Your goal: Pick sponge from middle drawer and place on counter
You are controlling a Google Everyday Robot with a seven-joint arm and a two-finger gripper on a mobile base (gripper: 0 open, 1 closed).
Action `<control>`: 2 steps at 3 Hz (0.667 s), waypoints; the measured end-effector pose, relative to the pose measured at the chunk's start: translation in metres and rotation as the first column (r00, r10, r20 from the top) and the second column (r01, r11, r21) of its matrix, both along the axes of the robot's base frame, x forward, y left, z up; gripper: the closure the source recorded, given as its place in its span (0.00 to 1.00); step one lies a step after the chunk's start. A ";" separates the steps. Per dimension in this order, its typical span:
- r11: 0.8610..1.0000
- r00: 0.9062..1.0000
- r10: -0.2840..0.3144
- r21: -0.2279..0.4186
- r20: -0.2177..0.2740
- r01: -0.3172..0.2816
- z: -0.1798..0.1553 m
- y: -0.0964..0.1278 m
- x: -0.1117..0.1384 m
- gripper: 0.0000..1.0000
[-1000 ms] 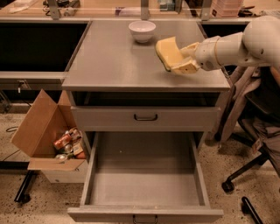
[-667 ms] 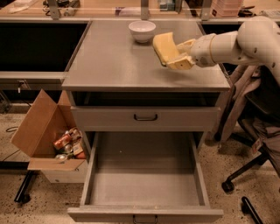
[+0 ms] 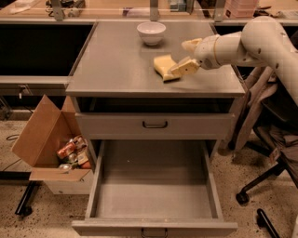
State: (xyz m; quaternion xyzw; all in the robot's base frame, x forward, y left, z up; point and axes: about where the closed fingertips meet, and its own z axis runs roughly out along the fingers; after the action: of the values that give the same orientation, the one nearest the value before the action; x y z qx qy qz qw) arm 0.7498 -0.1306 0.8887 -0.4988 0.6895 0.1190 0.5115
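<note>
White bowl [image 3: 151, 32] upper centre, left of and apart from the claw [image 3: 188, 56], which hangs upper right of centre with fingers spread; tan wooden bench [image 3: 116, 8] runs along the top edge with blurry clutter on it. Open cardboard box [image 3: 41, 139] at left middle on the speckled floor [image 3: 28, 223], flap up, colourful packets [image 3: 72, 153] inside. Closed grey drawer front [image 3: 155, 125] with black loop handle [image 3: 155, 124] at centre, and a dark office chair [image 3: 272, 135] at the right edge, wheeled base showing lower right.
</note>
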 end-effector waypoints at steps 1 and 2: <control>1.000 1.000 0.009 -0.003 -0.011 -0.009 -0.004 0.004 0.003 0.00; 1.000 1.000 0.009 -0.003 -0.002 -0.009 -0.001 0.002 0.000 0.00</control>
State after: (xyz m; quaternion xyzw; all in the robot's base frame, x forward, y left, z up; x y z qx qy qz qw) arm 0.7502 -0.1286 0.8877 -0.5026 0.6879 0.1204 0.5095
